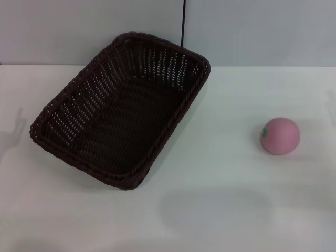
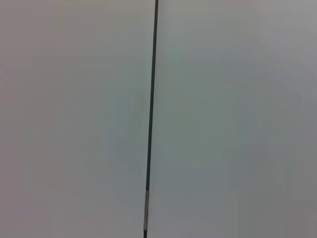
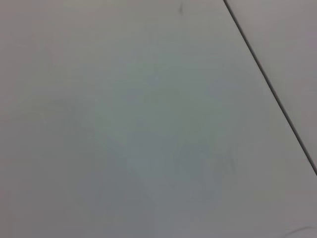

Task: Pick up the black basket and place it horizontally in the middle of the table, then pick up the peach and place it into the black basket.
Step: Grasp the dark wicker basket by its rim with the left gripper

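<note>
Lying askew on the table (image 1: 220, 210), the black basket (image 1: 123, 113) is sitting toward the far left, one short end reaching the far edge and its long axis running diagonally toward the near left corner. The peach (image 1: 280, 136) is resting on its side well apart from it, close to the right edge, green mark facing the basket. Neither gripper is showing in any view, so finger opening cannot be told and nothing is seen to be held; both wrist views are showing only a pale panelled wall with a dark seam (image 2: 150, 119). The step in hand is judged to be the first: lifting the basket. A grip on the braided rim at a long side, near its midpoint, is likely to be keeping the load balanced while it is being turned level with the table's edges and brought to the centre. Nothing is standing between basket and centre; the peach is lying clear of that path.
</note>
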### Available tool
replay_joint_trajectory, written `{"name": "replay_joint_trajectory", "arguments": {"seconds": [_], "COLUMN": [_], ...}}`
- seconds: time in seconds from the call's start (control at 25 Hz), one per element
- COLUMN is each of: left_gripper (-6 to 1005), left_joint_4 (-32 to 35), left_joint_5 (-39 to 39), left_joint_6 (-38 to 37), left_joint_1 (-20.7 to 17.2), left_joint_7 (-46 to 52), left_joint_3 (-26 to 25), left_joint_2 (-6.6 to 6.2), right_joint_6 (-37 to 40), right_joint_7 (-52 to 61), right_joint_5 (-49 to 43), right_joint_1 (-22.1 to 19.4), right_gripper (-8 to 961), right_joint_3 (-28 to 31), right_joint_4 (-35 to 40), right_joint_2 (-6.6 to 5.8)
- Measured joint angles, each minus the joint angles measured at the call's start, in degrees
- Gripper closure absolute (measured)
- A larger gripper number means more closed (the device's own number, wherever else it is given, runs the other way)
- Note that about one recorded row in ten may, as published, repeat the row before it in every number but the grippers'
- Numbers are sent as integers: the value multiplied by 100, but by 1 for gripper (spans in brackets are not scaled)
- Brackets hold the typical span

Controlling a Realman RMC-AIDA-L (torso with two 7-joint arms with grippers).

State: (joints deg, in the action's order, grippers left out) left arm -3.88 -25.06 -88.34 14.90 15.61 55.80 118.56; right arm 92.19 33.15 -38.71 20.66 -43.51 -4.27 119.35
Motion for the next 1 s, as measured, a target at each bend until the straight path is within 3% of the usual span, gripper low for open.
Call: {"name": "replay_joint_trajectory", "arguments": {"seconds": [0.36,0.4,0.48,0.56,0.6,0.64,0.68,0.72,0.76,0.8,0.84,0.92,1.0], "left_gripper": [253,253,253,253,254,254,254,254,254,255,255,255,255], "left_joint_4": [15,155,294,636,1011,1011,1558,1558,1823,2520,2520,3306,4467], "left_joint_5": [-7,-12,-11,-20,-112,-112,-496,-496,-706,-1231,-1231,-1774,-2900], "left_joint_6": [-7,-9,8,123,302,302,490,490,552,724,724,995,1432], "left_joint_1": [-48,-72,-105,-192,-274,-274,-372,-372,-417,-526,-526,-655,-781], "left_joint_7": [14,236,482,1102,1663,1663,2307,2307,2576,3366,3366,4120,5290], "left_joint_3": [455,811,987,1375,1657,1657,1802,1802,1809,1745,1745,1607,1268], "left_joint_2": [-20,-57,-97,-209,-339,-339,-523,-523,-611,-790,-790,-907,-962], "right_joint_6": [7,7,8,9,22,22,69,69,102,134,134,148,151], "right_joint_7": [82,84,85,85,86,86,86,86,86,87,87,87,87], "right_joint_5": [0,0,0,0,0,0,1,1,1,2,2,3,5], "right_joint_1": [11,33,40,41,41,41,30,30,18,-10,-10,-40,-88], "right_gripper": [331,332,332,332,332,332,332,332,332,332,332,332,332], "right_joint_3": [-26,-54,-58,-58,-60,-60,-61,-61,-61,-56,-56,-37,-9], "right_joint_4": [-11,-7,4,8,13,13,16,16,18,20,20,28,44], "right_joint_2": [6,5,5,5,6,6,3,3,1,0,0,-4,-7]}}
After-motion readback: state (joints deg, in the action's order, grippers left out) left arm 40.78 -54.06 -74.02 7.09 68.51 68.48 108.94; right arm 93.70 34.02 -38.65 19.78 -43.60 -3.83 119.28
